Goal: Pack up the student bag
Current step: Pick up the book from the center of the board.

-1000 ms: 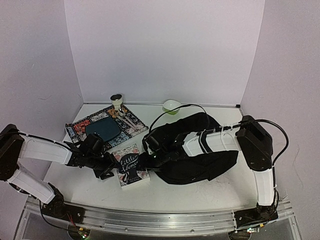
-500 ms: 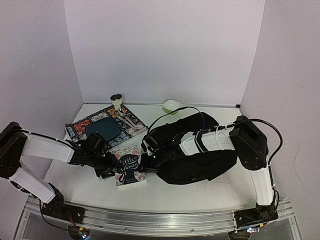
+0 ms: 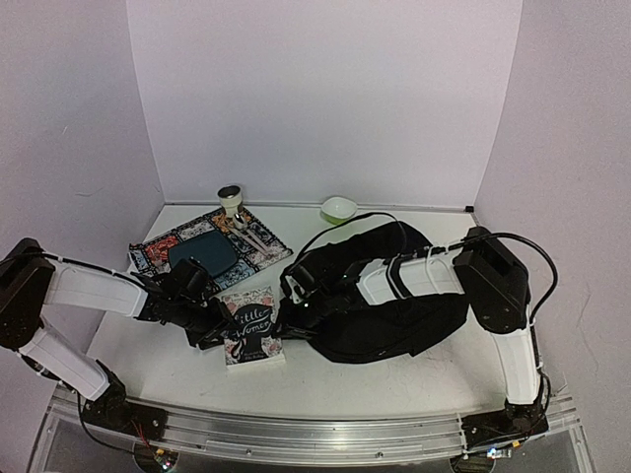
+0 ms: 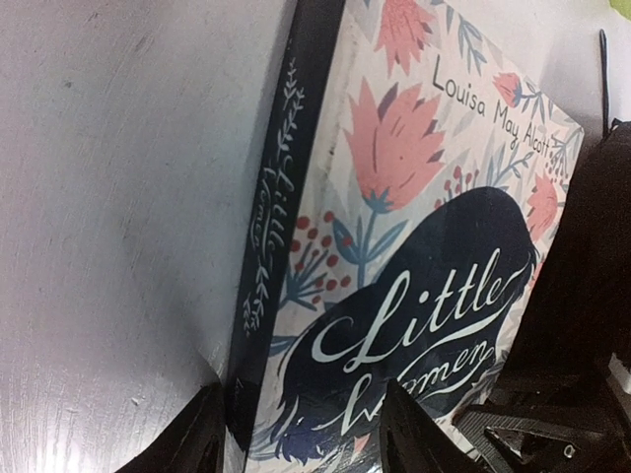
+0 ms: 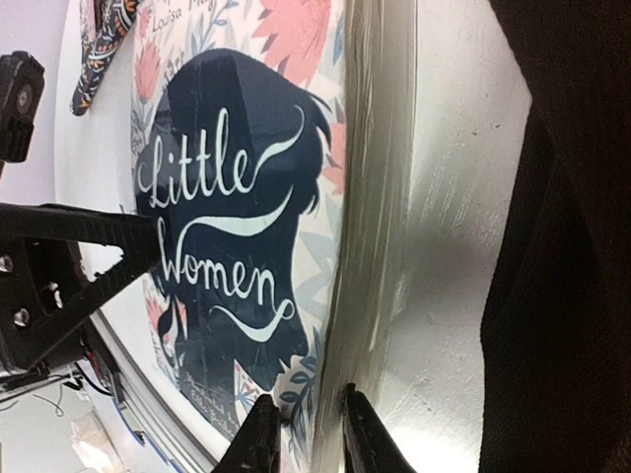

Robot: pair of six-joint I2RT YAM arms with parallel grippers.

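The student bag (image 3: 414, 320) is a large black backpack lying flat, right of centre, under my right arm. It also shows as black fabric (image 5: 577, 246) beside the book in the right wrist view and at the right edge (image 4: 596, 276) in the left wrist view. A "Little Women" book (image 3: 251, 333) lies just left of it. My left gripper (image 3: 217, 328) (image 4: 308, 439) straddles the book's (image 4: 414, 246) dark spine corner, one finger against the spine and one over the cover. My right gripper (image 3: 288, 317) (image 5: 308, 434) is shut on the page edge of the book (image 5: 227, 197).
A patterned mat (image 3: 158, 252) with a dark teal plate (image 3: 203, 254) lies at the back left, with a small cup (image 3: 231, 196) behind it. A green bowl (image 3: 338, 208) sits by the back wall. A black cable (image 3: 335, 222) arcs over the bag.
My right gripper has closed onto the book's page edge. The book has shifted slightly left and turned a little. The left gripper narrowed a little on the spine.
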